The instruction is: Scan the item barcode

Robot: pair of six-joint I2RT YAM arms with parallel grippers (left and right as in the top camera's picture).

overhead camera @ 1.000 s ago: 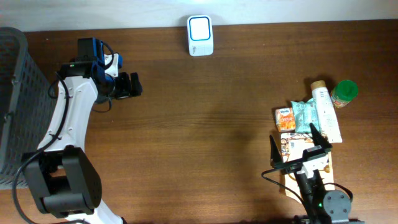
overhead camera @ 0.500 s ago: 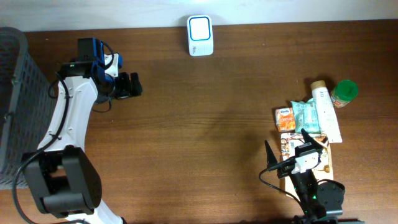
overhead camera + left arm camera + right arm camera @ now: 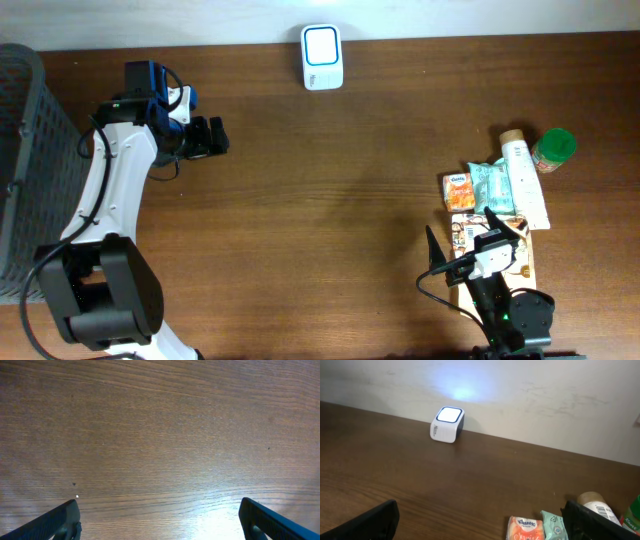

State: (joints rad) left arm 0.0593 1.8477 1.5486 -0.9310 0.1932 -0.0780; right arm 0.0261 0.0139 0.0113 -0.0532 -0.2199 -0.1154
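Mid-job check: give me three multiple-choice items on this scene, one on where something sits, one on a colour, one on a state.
1. Where does the scanner stand? A close to the wall; B in the basket; C among the packs.
2. What colour is the lid of the jar? A red; B green; C yellow.
3. How are the left end effector and right end effector? A both open, empty; B left shut on a pack; C right shut on a bottle.
Answers: 1 A, the right wrist view shows it alone near the wall. 2 B, the overhead view shows a green lid. 3 A, each wrist view shows wide jaws with nothing between.
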